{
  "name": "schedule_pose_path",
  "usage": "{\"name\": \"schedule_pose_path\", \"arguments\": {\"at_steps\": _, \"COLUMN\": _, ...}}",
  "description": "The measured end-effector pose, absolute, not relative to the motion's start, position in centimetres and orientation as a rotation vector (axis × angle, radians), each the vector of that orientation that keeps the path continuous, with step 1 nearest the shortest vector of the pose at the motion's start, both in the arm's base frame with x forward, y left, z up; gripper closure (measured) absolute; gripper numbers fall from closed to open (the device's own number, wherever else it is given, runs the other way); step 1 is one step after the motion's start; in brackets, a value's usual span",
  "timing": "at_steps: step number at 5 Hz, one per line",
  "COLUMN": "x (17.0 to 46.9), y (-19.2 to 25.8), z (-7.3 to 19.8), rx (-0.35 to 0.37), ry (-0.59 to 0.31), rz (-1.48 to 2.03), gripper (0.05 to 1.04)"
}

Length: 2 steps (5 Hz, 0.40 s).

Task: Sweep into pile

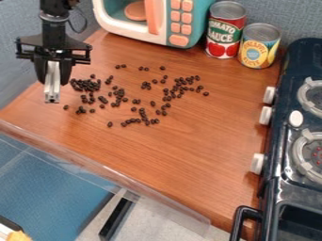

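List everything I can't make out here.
Camera view:
- Small black beans: exact count; too small, clumped.
- Narrow silver tool: upper end, hidden by black gripper.
- Teal-and-white toy microwave: top, cut off by top edge.
- Dark blue toy stove: far side, cut off by right edge.
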<state>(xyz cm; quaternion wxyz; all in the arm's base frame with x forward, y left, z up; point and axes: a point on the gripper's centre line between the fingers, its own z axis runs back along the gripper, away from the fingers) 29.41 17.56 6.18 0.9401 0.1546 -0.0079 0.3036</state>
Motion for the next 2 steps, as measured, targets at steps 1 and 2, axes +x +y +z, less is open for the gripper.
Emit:
{"name": "schedule_pose_path", "arguments": {"at_steps": 1, "x": 29.3, "y": 18.5, "z": 5.1, "rx": 0.426, "ry": 0.066, "rz": 0.541, "gripper": 0.697}}
{"name": "schedule_pose_path", "arguments": {"at_steps": 2, "x": 28.9, "y": 19.7, "z": 5.0, "rx": 0.488, "ry": 0.09, "rz": 0.473, "gripper": 0.697}}
